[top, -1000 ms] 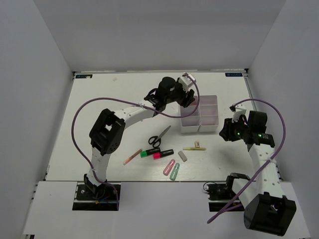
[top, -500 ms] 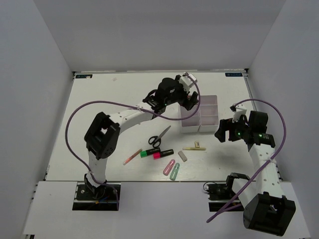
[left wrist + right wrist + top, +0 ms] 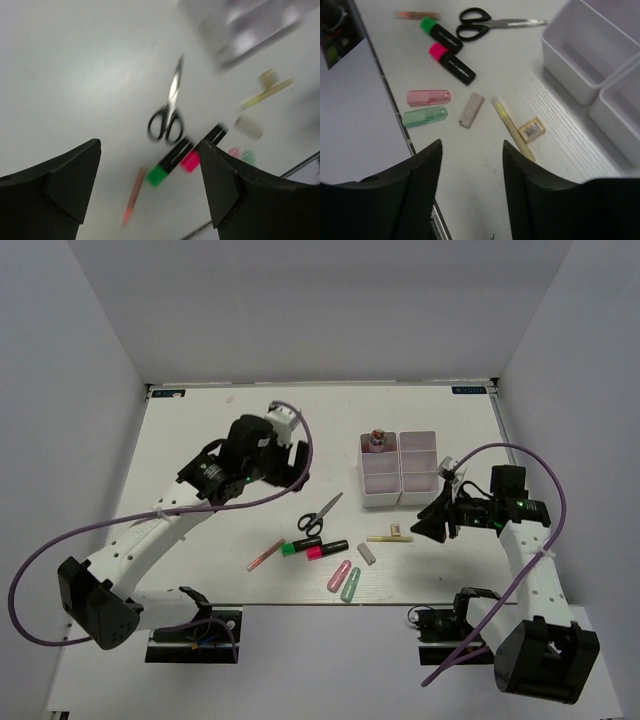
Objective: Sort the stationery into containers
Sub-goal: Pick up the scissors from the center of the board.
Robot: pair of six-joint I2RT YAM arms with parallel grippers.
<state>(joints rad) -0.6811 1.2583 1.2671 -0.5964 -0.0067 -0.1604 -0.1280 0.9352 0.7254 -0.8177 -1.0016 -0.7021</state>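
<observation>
R gripper [image 3: 471, 150] hangs half open, nothing in it; pale yellow clip [image 3: 510, 128] lies just ahead at 1 o'clock, trays [image 3: 400, 502] at 12 o'clock from it. L gripper [image 3: 149, 147] spread & also empty, above scissors [image 3: 169, 112]. Prob. best: drop onto the clip's mid, jaws across its thin width, low to the table [image 3: 475, 195] so it can't skid.

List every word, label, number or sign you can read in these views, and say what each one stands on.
No text reads clearly in any view.
Tan tag beside the pale yellow clip: a barcode shows, but its digits are too small to read.
Far-left sticker in the top view: too small to read.
Far-right sticker in the top view: too small to read.
</observation>
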